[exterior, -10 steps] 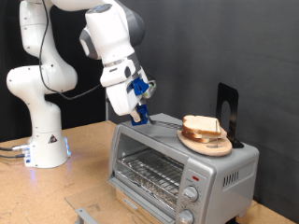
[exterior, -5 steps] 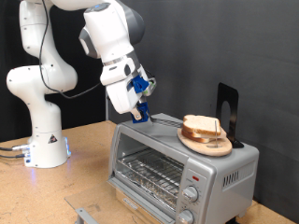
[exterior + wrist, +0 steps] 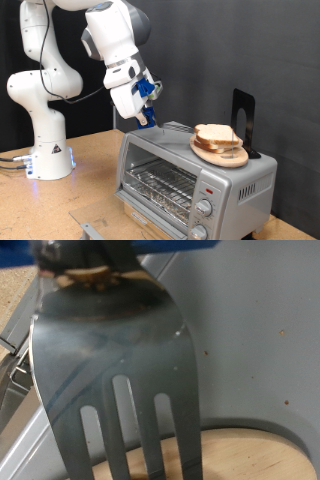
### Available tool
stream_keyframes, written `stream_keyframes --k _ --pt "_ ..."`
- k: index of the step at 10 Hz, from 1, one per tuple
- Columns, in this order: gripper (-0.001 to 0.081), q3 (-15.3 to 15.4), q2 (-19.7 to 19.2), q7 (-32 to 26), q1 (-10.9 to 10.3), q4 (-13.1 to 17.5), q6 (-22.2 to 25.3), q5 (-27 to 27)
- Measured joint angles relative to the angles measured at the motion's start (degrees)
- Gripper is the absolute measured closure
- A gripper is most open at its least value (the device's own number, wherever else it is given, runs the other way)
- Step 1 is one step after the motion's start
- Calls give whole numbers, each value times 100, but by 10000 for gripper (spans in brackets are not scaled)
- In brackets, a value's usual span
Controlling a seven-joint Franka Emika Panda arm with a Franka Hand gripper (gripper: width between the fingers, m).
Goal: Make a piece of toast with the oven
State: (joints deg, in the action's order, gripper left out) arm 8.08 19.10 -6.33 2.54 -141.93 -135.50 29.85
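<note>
Now, pincer: the pincer (image 3: pixel 146 118) hangs over the left end of the oven's top, clamped on the handle of a fork (image 3: pixel 118 380); the wrist view shows the handle pinched between its fingers and the tines pointing away from the hand.
Fork: broad metal head, four tines, their tips near the rim of the plate (image 3: pixel 245 450) in the wrist view, not touching it that I can tell.
Toast: the toast (image 3: pixel 216 134) lies with other slices on a round wooden plate (image 3: pixel 219 156) on the right part of the oven's top; which slice is the one meant I cannot tell, as they overlap in a small pile.
Oven: the oven (image 3: pixel 190 175) stands on the table (image 3: pixel 90 170), door open, wire rack (image 3: pixel 160 182) bare inside, knobs (image 3: pixel 205 208) at its near right corner.
Risk, pile: a tine pushed in low could lift or drag several slices at once, since they lean on one another.
Risk, plate: a sideways shove from the fork may slide the plate towards the oven's right edge; nothing fences it there.
Risk, grip: the fork is held only at its thin handle, so a load at the tines could twist it in the fingers.
Around: a black upright stand (image 3: pixel 243 118) rises just behind the plate on the far side and would block a sweep from that way.
In the way: the open door does not bar the rack.
</note>
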Motion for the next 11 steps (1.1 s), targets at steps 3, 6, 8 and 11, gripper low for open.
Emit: stream_keyframes --k 3,6,8,11 --pt "337 -20 3 23 15 0 -2 7" --pt "337 -21 2 35 22 -24 82 7" --pt "337 -21 -2 69 22 -54 82 7" --pt "337 -20 -23 105 22 -44 -3 8"
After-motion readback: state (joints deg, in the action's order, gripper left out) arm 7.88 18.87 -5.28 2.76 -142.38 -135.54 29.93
